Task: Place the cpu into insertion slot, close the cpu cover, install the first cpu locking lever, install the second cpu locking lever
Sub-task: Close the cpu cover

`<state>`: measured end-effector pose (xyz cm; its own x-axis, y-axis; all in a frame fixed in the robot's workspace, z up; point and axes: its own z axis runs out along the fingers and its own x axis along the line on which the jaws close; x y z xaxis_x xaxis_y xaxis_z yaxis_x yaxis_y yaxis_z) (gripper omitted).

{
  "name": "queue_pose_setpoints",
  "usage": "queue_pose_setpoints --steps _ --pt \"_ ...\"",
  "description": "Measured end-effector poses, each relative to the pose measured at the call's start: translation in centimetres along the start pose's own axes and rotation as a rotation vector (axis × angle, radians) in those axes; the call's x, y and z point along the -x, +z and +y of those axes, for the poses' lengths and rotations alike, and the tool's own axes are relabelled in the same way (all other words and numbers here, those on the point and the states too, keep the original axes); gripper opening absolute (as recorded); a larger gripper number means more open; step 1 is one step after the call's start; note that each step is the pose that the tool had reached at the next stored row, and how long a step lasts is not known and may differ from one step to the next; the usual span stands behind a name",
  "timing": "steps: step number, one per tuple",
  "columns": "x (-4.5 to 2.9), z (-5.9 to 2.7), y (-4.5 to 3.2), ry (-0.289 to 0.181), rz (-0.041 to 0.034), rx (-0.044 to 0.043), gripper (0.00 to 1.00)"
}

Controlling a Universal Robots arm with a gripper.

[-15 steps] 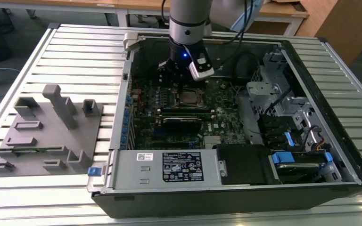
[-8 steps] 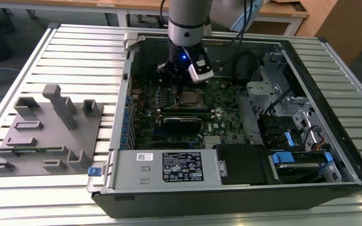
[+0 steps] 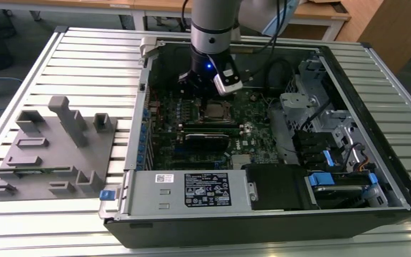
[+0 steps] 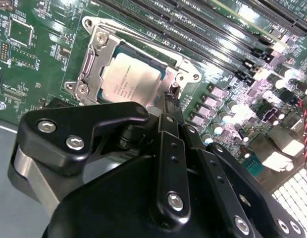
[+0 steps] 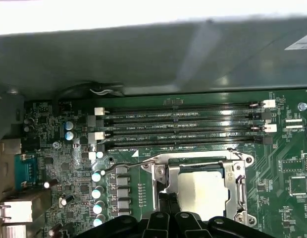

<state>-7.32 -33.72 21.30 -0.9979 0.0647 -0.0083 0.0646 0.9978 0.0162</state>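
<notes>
- Inside its socket on the motherboard (image 5: 287,148), the cpu (image 4: 131,82) is seen lying flat, its dull silver top facing up; in the exterior view it is found near the middle of the board, just below the arm (image 3: 213,32).
- The cpu cover (image 4: 91,64) is seen lowered around the chip in both wrist views, its frame resting on the chip's border and the metal top showing through the window.
- A thin wire lever (image 5: 133,162) is seen in the first wrist view along the socket edge that faces the memory slots (image 5: 183,124); whether it is latched cannot be told.
- The tool (image 5: 166,198) is held at the cover's edge, just beside the chip, with its fingertips pressed together; nothing is seen pinched between them.
- The levers are judged to be the step in hand, since chip and cover appear settled.
- For that step to be done well, the lever should be pushed by its wire alone, swept down and sideways under its hook, and no load should be put on the chip top or the nearby capacitors.
- Further out, the computer case (image 3: 263,230) is seen lying open on the slatted tabletop (image 3: 84,48), with a grey fixture block (image 3: 48,144) well apart on the exterior view's left.
</notes>
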Motion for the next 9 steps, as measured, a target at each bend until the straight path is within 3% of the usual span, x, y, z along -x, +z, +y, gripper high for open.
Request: queue_pose_setpoints --steps 9 --pt "-0.1 -0.02 0.75 0.0 0.0 -0.0001 0.1"
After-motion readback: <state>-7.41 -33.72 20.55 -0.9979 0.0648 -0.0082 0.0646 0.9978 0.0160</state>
